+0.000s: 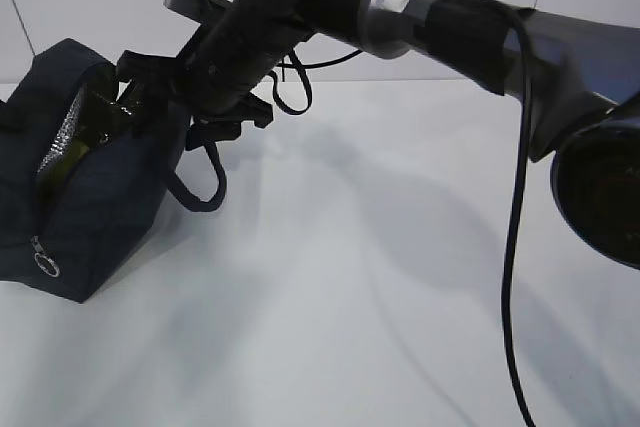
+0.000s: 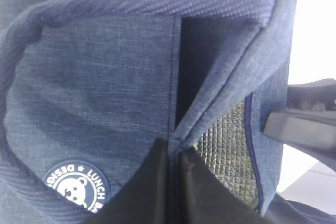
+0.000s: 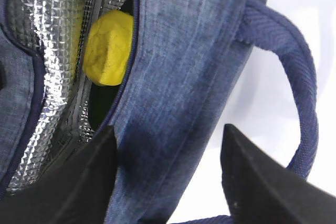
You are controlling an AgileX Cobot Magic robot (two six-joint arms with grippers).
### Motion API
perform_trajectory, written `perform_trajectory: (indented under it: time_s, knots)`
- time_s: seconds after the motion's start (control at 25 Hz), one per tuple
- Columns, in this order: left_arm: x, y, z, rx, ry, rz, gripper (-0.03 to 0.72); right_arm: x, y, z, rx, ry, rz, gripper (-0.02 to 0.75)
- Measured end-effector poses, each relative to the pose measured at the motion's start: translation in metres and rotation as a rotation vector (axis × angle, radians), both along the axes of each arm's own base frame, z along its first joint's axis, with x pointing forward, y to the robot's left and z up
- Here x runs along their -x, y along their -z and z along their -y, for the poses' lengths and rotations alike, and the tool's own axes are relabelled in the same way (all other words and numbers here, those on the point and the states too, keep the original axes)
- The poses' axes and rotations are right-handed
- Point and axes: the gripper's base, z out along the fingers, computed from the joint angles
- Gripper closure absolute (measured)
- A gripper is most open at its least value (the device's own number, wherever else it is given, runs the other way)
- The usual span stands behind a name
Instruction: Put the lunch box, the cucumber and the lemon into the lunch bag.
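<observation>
lemon [image 3: 108, 48]: sitting inside the lunch bag [image 3: 173, 77], just ahead of the right gripper's [image 3: 168, 174] left finger, against the silver lining [image 3: 47, 51].
lunch bag: standing on the white table [image 1: 380, 277], mouth gaping; one wall is passing between the right gripper's fingers.
right gripper: jaws spread, straddling the bag wall, not clamping it.
left gripper [image 2: 173, 182]: fingers pressed together, pinching the bag's flap edge at the seam.
handle [image 3: 299, 82]: looping off to the right gripper's right side.
logo [image 2: 76, 184]: lying left of the left gripper's tips.
zipper ring [image 1: 46, 265]: hanging low on the bag's end, well away from both grippers.
</observation>
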Motion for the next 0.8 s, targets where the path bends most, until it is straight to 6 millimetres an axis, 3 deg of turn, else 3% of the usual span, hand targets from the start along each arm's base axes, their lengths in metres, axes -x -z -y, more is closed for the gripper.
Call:
perform_trajectory:
  time_s: [0.24,0.44,0.68,0.8]
  knots:
    - [0.000,-0.001,0.000,0.007,-0.004,0.003,0.699,0.000,0.000,0.000,0.005,-0.001,0.001,0.308]
    - [0.000,-0.001,0.000,0.007,-0.004,0.003,0.699,0.000,0.004,0.000,0.006,0.000,-0.007,0.423]
    - [-0.001,-0.001,0.000,0.011,-0.006,0.004,0.699,-0.001,0.024,-0.007,-0.035,0.005,-0.088,0.543]
    - [-0.001,-0.001,0.000,0.011,-0.006,0.004,0.699,0.000,0.029,-0.007,-0.023,-0.008,-0.103,0.674]
